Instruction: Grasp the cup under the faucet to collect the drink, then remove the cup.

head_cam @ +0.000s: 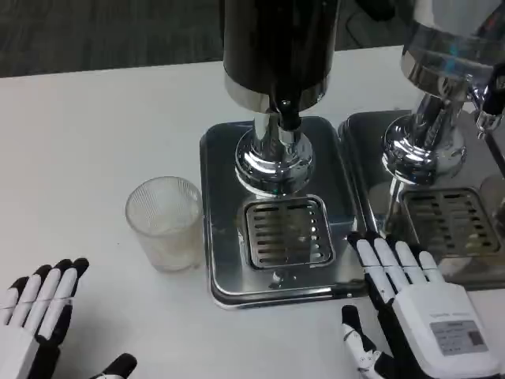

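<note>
While the cup [164, 223] sits on the white table [87, 134] just left of the steel drip tray [217, 213], neither robot hand has it. Cup: clear, ribbed, upright, looks empty. It is beside the tray, not on the slotted grate [282, 230] and not under the faucet [288, 117], which juts from the dark dispenser [278, 47] above the grate.

My left robot hand [35, 312] lies low at the near left, fingers extended and slightly apart, holding nothing, near the cup but not touching. My right robot hand [418, 304] rests at the near right, fingers straight and spread, tips reaching the front edge where the tray meets a second tray [371, 126] under a second dispenser [442, 55]. It holds nothing either.

Step in hand, as I judge it: the first grasp. Left is the nearer hand. Notes for doing it well:
- Approach from the cup's left and near side, fingers kept wide until they wrap the wall.
- Grip around mid-height; the ribbed wall looks thin, so close gently and keep it upright.
- Lift enough to pass the tray's raised rim before going right.
- Set the mouth squarely below the spout, over the grate.
- Keep the right hand away from the path.
</note>
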{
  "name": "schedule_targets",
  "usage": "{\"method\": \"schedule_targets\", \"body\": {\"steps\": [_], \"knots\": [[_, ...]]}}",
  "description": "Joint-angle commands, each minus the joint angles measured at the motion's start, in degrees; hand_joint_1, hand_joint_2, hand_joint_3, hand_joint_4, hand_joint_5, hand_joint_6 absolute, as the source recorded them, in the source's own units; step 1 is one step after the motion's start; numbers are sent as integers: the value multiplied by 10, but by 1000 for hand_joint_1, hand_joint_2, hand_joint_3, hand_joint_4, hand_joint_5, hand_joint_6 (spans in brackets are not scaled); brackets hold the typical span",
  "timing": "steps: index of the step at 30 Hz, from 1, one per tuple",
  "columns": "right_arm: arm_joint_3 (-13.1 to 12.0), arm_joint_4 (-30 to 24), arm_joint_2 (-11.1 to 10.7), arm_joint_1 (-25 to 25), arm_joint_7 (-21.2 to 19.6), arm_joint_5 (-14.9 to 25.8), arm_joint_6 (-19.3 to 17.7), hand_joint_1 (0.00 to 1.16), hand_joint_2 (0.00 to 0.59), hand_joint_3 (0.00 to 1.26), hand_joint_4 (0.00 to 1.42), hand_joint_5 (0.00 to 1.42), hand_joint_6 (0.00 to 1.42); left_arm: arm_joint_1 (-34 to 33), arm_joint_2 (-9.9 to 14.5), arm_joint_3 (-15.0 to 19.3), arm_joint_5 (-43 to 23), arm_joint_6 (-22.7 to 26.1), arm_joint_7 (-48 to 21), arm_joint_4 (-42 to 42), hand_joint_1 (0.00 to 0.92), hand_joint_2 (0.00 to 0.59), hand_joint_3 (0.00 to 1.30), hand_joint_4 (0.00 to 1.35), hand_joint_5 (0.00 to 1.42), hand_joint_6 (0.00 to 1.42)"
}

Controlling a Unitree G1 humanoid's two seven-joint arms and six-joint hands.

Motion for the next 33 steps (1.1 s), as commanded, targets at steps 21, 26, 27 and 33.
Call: {"method": "schedule_targets", "body": {"steps": [21, 26, 27, 33], "knots": [[23, 18, 25, -21, 2, -6, 35, 179, 510, 0, 0, 0, 0, -227, -91, -20, -182, -82, -138, 166, 104, 48, 0, 0, 0, 0], [26, 19, 28, -21, 2, -4, 37, 179, 510, 0, 0, 0, 0, -259, -105, -20, -187, -88, -141, 213, 154, 49, 0, 0, 32, 0], [27, 19, 28, -21, 1, -5, 38, 179, 510, 0, 0, 0, 0, -266, -108, -21, -186, -87, -142, 221, 155, 49, 0, 0, 32, 0], [28, 17, 29, -20, 0, -5, 41, 179, 507, 0, 0, 0, 0, -291, -121, -26, -186, -92, -145, 255, 174, 44, 0, 0, 123, 69]]}}
